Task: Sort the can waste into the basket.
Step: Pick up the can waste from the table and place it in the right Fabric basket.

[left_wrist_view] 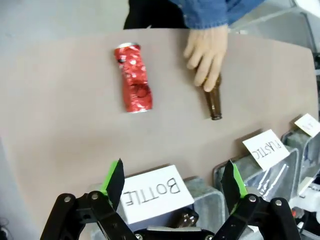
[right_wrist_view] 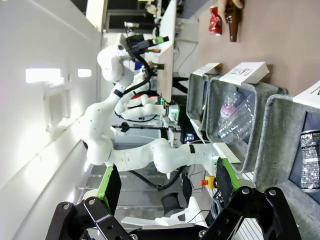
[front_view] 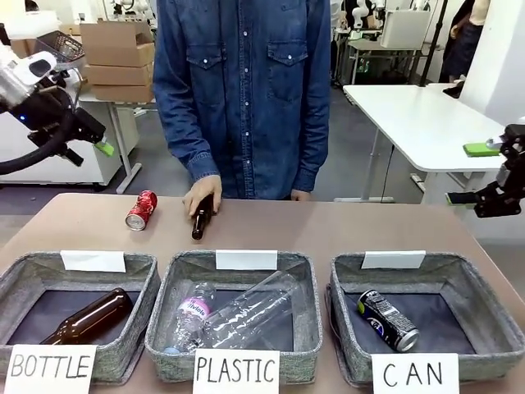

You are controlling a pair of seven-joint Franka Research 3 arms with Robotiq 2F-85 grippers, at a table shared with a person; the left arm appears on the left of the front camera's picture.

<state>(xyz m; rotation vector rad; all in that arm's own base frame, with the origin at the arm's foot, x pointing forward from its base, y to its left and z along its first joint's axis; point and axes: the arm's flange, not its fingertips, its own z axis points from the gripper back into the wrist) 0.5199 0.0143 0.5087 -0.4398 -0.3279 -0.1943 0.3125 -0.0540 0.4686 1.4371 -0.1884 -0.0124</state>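
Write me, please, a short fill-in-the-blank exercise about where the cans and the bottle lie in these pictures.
1. The black can lies in the basket signed ____.
2. The ____ can lies on the table, outside every basket.
3. The person's hand rests on a brown glass ____ lying on the table.
4. The left claw and the right claw both stand ____, holding nothing.

Missing words: CAN; red; bottle; open.

Past my tabletop's (front_view: 328,230) far edge I am seeing cardboard boxes (front_view: 119,51) stacked at left, a white table (front_view: 414,115) standing at right, grey floor (front_view: 349,156) stretching between them.
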